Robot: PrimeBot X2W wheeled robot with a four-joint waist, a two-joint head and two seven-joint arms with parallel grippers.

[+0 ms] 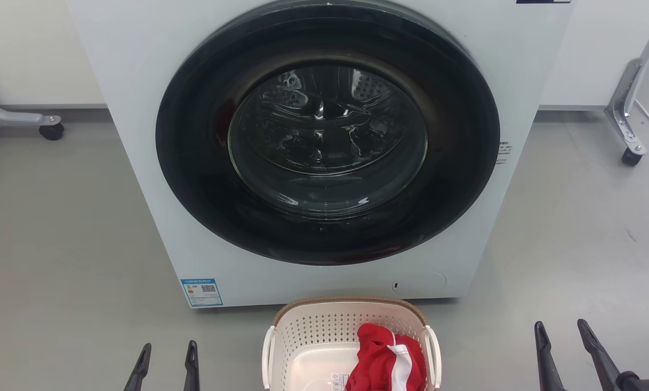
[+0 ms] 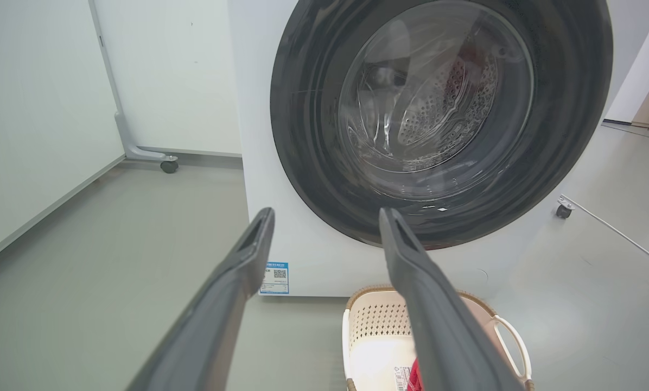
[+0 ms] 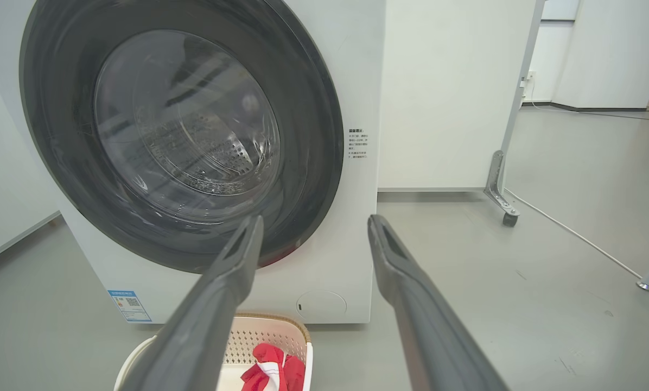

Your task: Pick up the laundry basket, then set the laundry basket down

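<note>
While the cream-white perforated plastic laundry basket (image 1: 313,334) sits on the floor (image 1: 58,244) before the white washer (image 1: 134,81), left pincer (image 1: 167,350) and right pincer (image 1: 560,327) flank it, spread and empty. Looks light, stiff: take its side loop handles (image 1: 268,353).

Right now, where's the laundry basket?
Head view, bottom centre: the laundry basket sits on the floor just in front of the washer, between the left gripper and the right gripper.

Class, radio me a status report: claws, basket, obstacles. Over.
Left claw open, empty; right claw open, empty. Laundry basket on floor, untouched, red cloth inside. Washer right behind it; handles unobstructed.
</note>
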